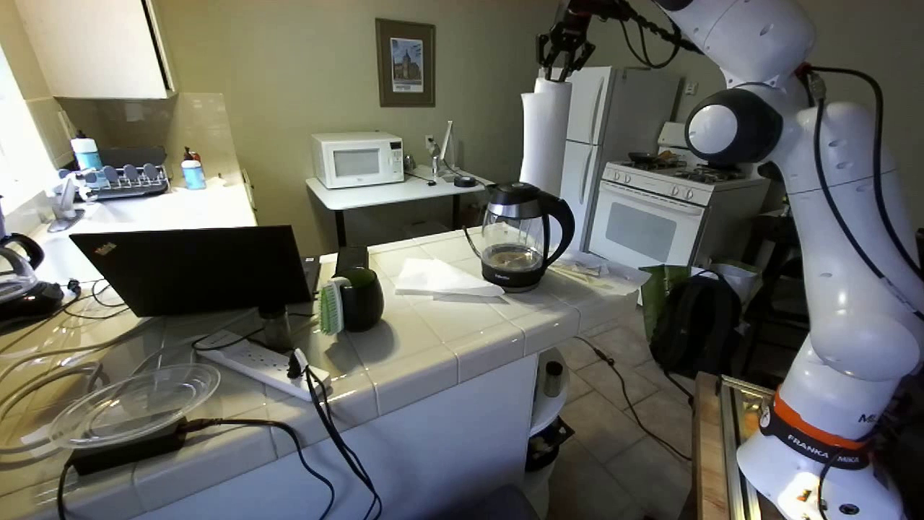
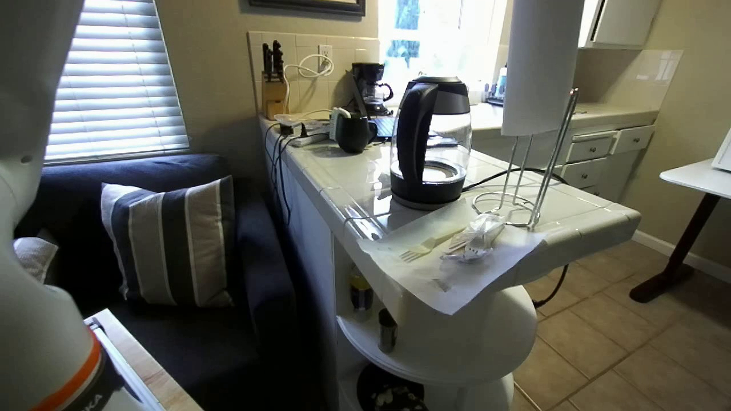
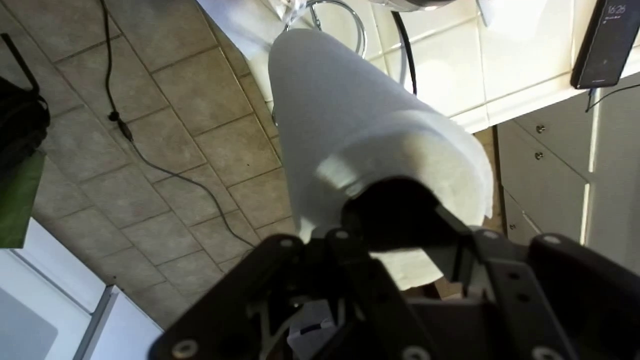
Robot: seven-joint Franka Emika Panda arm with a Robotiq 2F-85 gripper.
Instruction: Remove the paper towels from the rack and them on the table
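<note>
Over the bench [image 1: 433, 336], my part-closed pincer [image 1: 557, 75] gripped the paper towels [image 1: 546, 137] up top; clearing the rack [image 2: 549, 171] vertically, then swinging, seemed wise.

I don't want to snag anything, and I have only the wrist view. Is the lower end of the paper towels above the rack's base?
Observer: Yes, an exterior view shows the paper towels hanging above the base of the rack.
Operator: Are they fully off it?
Observer: Can't tell; its middle runs up to their lower edge, then inside or behind.
Operator: Anything tall close by?
Observer: A glass kettle stands upright on the countertop near the rack.
</note>
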